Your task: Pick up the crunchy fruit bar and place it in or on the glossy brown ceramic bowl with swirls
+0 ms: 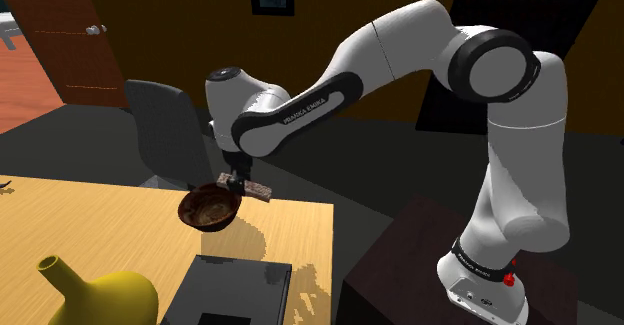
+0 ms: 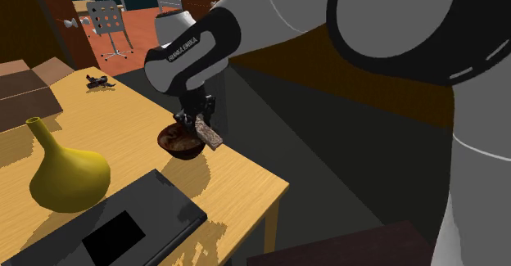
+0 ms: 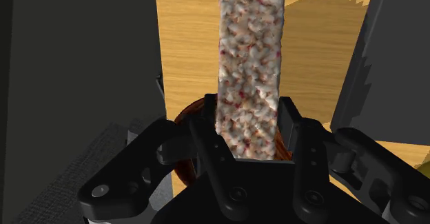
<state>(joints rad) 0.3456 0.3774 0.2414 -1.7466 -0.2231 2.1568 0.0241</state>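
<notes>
The pincer [image 3: 249,138] is clamped on one end of the fruit bar [image 3: 249,64]. Its black fingers [image 3: 207,129] press both sides, and the rest of the bar juts out past the tips. Directly below sits the glossy brown bowl [image 1: 208,209], near an edge of the wooden bench [image 1: 300,238]. The bar hangs just above the bowl's rim, poking toward the shoulder view's right. I'd shift the hand over the bowl's middle and lower it before letting go, so the long bar tips inward, not off the rim. The yellow vase [image 1: 105,295] stands well apart.
</notes>
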